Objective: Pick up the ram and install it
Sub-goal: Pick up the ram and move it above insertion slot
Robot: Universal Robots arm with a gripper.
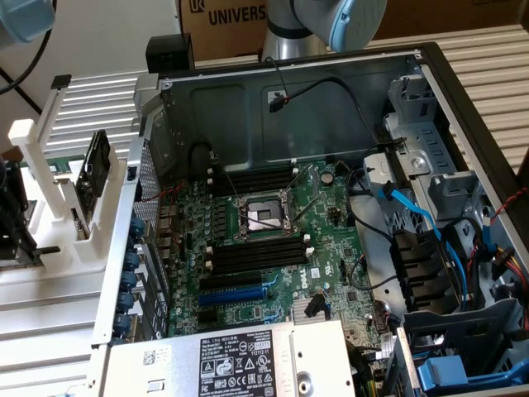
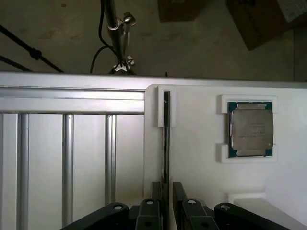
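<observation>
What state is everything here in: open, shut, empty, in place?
tool: open, one finger on each side of the ram's line.
ram: standing on edge in the white holder, not picked up.
processor chip: lying flat in its recess in the holder.
computer case: open, board exposed.
memory slots: look empty.

Soft, even room light falls on the case (image 1: 331, 91). Its steel wall has a dull sheen, and the board (image 1: 273, 240) inside it lies in mild shadow. In the wrist view the white holder (image 2: 201, 182) glares almost washed-out, the floor (image 2: 62, 38) beyond it is dim, and the fingers (image 2: 149, 213) are dark shapes.
</observation>
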